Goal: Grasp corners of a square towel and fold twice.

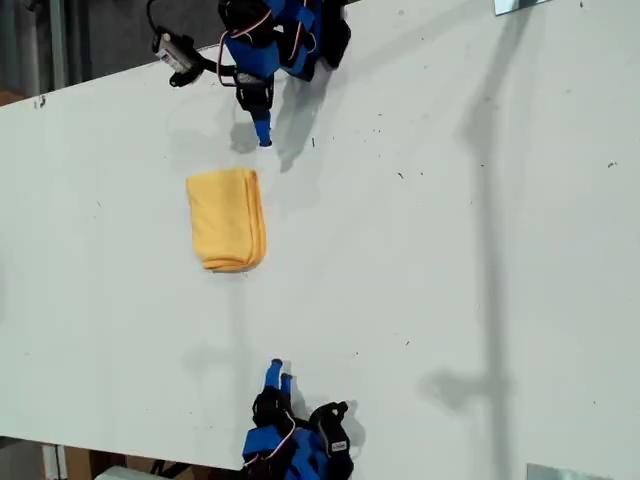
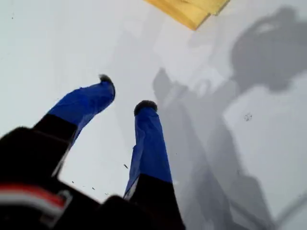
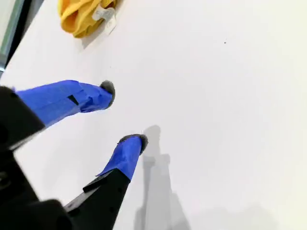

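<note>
Towel (image 1: 226,218), yellow-orange: folded into a narrow upright rectangle, lying flat on the tabletop left of centre in the exterior view, between the two grippers and apart from both. The end toward the top of the exterior view is flat and squared. The end toward the bottom is a rounded, thicker fold.

Tabletop (image 1: 450,250), white, lightly speckled: fills most of the exterior view and carries the arms' shadows.

My first gripper (image 2: 125,94), blue-taped fingers: at the top of the exterior view (image 1: 264,135), just above the towel. The jaws are parted by a moderate gap, with nothing between them and the tips close over bare tabletop. Its wrist view shows one layered corner (image 2: 194,24) of the towel (image 2: 192,9) ahead of the tips.

My second gripper (image 3: 122,113), blue-taped fingers: at the bottom of the exterior view (image 1: 279,372), well below the towel. The jaws are spread somewhat wider, holding nothing and over bare tabletop. Its wrist view shows the bunched fold of the towel (image 3: 79,17) well beyond the tips.

Tag (image 3: 106,15), small, white: sits at the towel's edge, and is seen only in the second wrist view.
</note>
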Tool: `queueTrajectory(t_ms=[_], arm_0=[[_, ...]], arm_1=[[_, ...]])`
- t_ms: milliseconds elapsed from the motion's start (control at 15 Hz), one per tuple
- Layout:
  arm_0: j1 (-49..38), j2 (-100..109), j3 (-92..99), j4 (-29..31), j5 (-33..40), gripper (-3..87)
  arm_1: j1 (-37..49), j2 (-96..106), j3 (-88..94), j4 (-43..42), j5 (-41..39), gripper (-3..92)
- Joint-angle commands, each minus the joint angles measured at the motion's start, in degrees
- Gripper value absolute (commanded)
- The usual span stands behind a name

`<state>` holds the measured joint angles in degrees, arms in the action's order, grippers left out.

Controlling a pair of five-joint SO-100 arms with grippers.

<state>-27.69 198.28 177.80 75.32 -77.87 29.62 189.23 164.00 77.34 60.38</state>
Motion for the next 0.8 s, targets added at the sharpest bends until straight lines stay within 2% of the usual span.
queueTrajectory(t_ms=[0,133,200,733], arm_0=[[7.03,0.44,0.53,0.09,0.18,8.4],[6.15,0.44,0.62,-0.18,16.0,8.4],[6.15,0.44,0.7,-0.44,18.11,8.4],[6.15,0.44,0.7,-0.44,17.84,8.4]], arm_1=[[-0.09,-0.53,0.7,1.32,2.55,4.7],[-0.7,-0.53,1.05,1.14,3.43,3.6],[-0.35,-0.53,1.05,1.32,3.43,3.2],[-0.97,-0.53,1.05,1.32,3.43,1.9]])
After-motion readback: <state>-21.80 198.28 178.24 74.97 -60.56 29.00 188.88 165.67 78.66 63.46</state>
